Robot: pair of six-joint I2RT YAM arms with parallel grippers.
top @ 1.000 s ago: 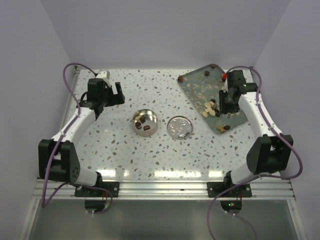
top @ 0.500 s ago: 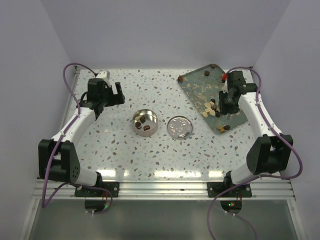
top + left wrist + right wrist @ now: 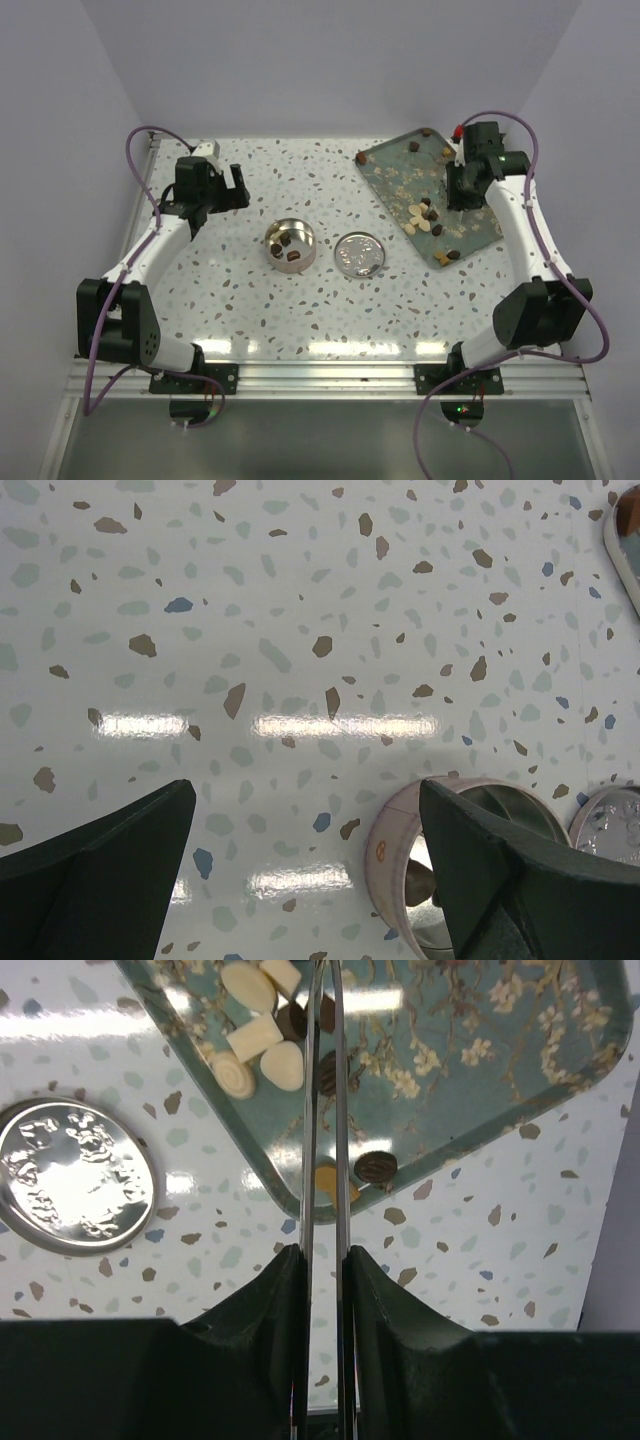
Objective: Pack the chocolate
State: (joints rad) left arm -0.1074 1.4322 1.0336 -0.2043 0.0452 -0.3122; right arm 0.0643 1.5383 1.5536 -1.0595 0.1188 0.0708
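Chocolate [image 3: 421, 214]: tiny lumps, mostly dark brown, some cream/tan, one round w/ a swirl on top. Most sit on the floral teal tray [image 3: 395, 170] at far right. There's a cream cluster w/ dark ones mixed in by the tray's left edge, one dark + one tan lump near its near corner, and a couple more at the far end. A few dark lumps lie in the round metal tin [image 3: 271, 234], mid-table. The embossed lid [image 3: 359, 254] lies flat just right of it, not touching.

R gripper [image 3: 455, 198] hangs over the tray beside the cluster, thin blades nearly together w/ a slit btwn. In the wrist view they cut across two dark lumps; can't tell if one is pinched.

L gripper [image 3: 305, 810] is spread wide, empty, over the terrazzo table [image 3: 300, 600] far-left of the tin.
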